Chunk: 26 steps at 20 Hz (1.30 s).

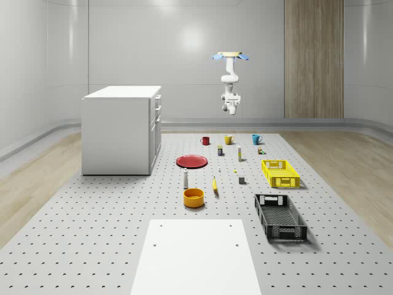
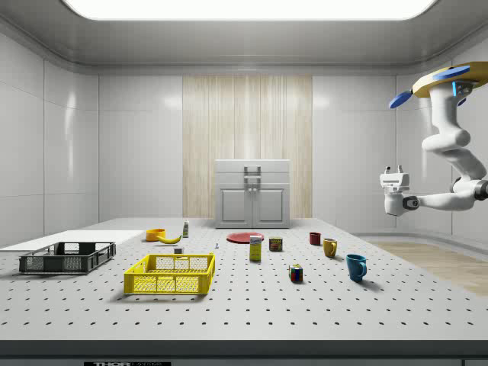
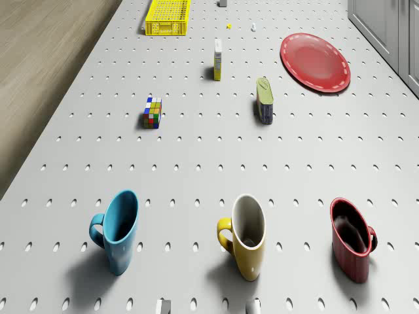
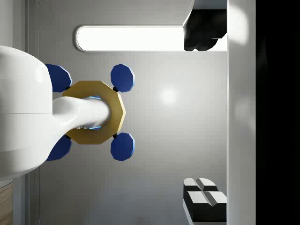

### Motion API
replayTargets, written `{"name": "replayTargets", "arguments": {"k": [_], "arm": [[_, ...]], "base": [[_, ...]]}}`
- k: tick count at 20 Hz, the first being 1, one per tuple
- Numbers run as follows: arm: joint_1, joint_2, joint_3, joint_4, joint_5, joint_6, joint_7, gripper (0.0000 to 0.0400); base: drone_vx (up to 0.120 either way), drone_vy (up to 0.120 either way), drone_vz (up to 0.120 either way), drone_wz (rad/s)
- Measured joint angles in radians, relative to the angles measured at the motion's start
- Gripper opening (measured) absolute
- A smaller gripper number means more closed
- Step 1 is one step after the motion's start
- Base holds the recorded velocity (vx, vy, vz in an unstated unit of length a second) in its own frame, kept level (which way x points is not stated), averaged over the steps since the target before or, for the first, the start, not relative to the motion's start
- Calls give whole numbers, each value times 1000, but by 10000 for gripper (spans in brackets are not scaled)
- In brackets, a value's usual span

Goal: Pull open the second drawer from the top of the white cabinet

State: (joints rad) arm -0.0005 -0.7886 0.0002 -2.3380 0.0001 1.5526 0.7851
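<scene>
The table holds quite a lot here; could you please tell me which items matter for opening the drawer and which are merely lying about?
Belongs to the job:
white cabinet
gripper, on the drone hovering beyond the mugs

Lying about:
red plate
blue mug
yellow mug
red mug
yellow crate
black crate
orange bowl

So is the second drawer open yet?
Shut. In the side view the cabinet front is flush, no drawer sticking out. The drone hovers off past the mugs, gripper well clear of it.

The desk [image 1: 110, 233] is matt grey, perforated with small holes. The mugs [image 3: 250, 235] look glossy like glazed ceramic, and the yellow crate [image 1: 280, 173] like meshed plastic. The floor [image 1: 31, 184] is pale wood.
</scene>
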Motion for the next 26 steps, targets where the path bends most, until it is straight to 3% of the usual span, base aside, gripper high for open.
{"name": "replayTargets", "arguments": {"k": [3,7,9,12,18,26], "arm": [[-2,7,1,63,1,-53,-1,337],[-3,32,2,149,1,-112,-2,314],[21,47,-118,178,183,-138,-34,311],[80,57,-335,149,500,-166,-89,311],[187,38,-576,26,862,-175,-142,305],[281,-5,-690,-53,998,-143,-155,301]], "base": [[0,0,0,0],[0,0,0,0],[0,0,0,0],[53,-93,0,0],[120,-120,100,0],[120,-120,20,0]]}}
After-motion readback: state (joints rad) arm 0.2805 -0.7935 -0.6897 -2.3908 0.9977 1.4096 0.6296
